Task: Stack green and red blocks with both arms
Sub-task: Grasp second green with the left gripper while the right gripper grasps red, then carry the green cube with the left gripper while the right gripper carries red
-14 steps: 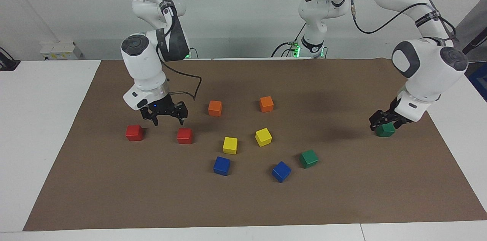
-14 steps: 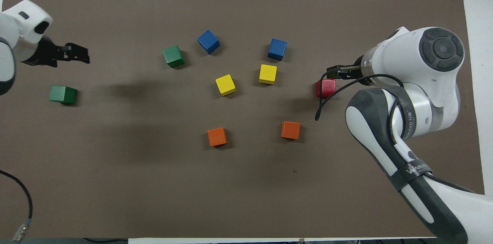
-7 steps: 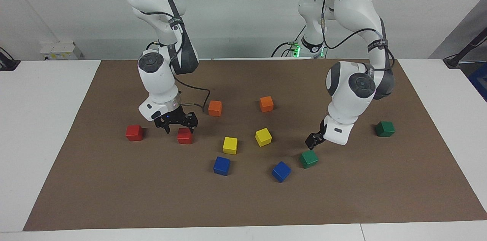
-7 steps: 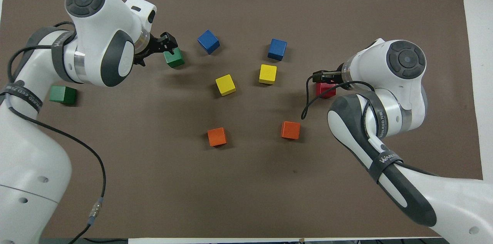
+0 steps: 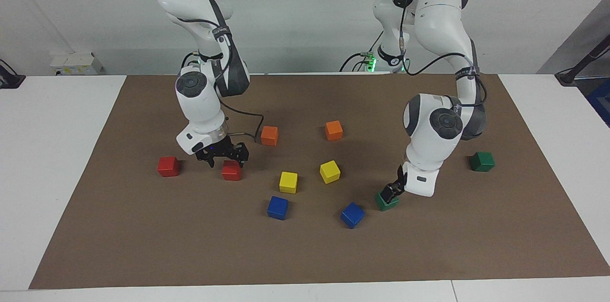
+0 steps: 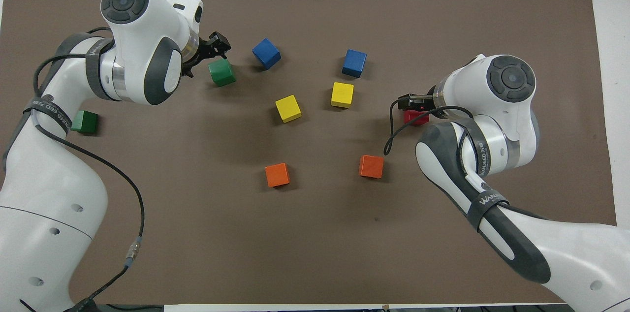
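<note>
Two red blocks lie toward the right arm's end: one (image 5: 168, 166) by itself, the other (image 5: 231, 170) (image 6: 416, 117) under my right gripper (image 5: 222, 158) (image 6: 411, 101), which hangs open just above it. A green block (image 5: 386, 202) (image 6: 221, 72) lies nearer the middle, and my left gripper (image 5: 393, 191) (image 6: 205, 55) is down at its top, open; I cannot tell whether it touches. The second green block (image 5: 482, 161) (image 6: 84, 121) sits alone toward the left arm's end. In the overhead view the lone red block is hidden by the right arm.
Two orange cubes (image 5: 269, 135) (image 5: 333, 130), two yellow cubes (image 5: 288, 182) (image 5: 330, 171) and two blue cubes (image 5: 278, 207) (image 5: 352, 215) are spread over the middle of the brown mat (image 5: 305, 254). White tabletop borders the mat.
My left arm swung from the green block at its own end to the green block near the middle and came down to it. My right gripper shifted over the red block and sank a little.
</note>
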`<state>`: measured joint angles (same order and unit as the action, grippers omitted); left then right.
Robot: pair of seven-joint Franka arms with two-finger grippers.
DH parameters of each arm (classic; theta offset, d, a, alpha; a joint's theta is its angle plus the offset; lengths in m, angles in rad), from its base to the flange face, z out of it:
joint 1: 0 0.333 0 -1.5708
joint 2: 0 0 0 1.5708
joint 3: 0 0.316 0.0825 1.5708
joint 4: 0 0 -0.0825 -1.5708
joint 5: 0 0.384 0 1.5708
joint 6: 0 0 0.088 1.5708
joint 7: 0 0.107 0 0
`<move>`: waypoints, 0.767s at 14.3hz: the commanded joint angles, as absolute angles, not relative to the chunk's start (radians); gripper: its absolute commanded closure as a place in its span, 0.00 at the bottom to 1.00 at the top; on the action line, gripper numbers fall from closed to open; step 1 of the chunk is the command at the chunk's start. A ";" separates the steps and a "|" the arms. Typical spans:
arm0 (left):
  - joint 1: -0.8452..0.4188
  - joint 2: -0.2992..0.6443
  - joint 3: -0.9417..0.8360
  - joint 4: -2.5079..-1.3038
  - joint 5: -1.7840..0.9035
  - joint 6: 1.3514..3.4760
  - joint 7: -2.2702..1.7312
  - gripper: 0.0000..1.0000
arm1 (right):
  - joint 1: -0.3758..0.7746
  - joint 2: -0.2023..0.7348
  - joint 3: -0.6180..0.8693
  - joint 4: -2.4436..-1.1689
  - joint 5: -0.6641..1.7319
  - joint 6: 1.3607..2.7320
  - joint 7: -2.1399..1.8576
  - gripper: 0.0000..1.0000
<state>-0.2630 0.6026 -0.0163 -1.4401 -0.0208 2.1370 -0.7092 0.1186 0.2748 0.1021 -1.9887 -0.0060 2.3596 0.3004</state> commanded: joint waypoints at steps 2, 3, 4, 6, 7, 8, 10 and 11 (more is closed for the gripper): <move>-0.293 0.658 -0.003 -1.410 0.011 2.195 -0.790 0.00 | 0.117 0.294 0.106 -2.022 -0.003 2.421 0.321 0.00; -0.293 0.663 -0.005 -1.411 0.038 2.207 -0.788 0.00 | 0.117 0.301 0.106 -2.022 -0.003 2.425 0.319 0.00; -0.291 0.667 -0.006 -1.413 0.057 2.220 -0.787 0.00 | 0.115 0.305 0.106 -2.023 -0.003 2.427 0.318 0.00; -0.285 0.669 -0.006 -1.414 0.075 2.227 -0.779 0.00 | 0.117 0.302 0.106 -2.036 -0.003 2.424 0.318 0.10; -0.288 0.672 -0.008 -1.417 0.101 2.232 -0.778 0.00 | 0.117 0.301 0.106 -2.034 -0.003 2.412 0.316 0.27; -0.291 0.673 -0.008 -1.422 0.109 2.247 -0.779 0.00 | 0.112 0.296 0.106 -2.036 -0.003 2.402 0.316 0.42; -0.298 0.672 -0.009 -1.460 0.106 2.288 -0.779 0.00 | 0.103 0.291 0.104 -2.026 -0.003 2.363 0.316 0.69; -0.299 0.672 -0.011 -1.463 0.103 2.295 -0.779 0.00 | 0.098 0.287 0.103 -2.022 -0.003 2.344 0.314 0.77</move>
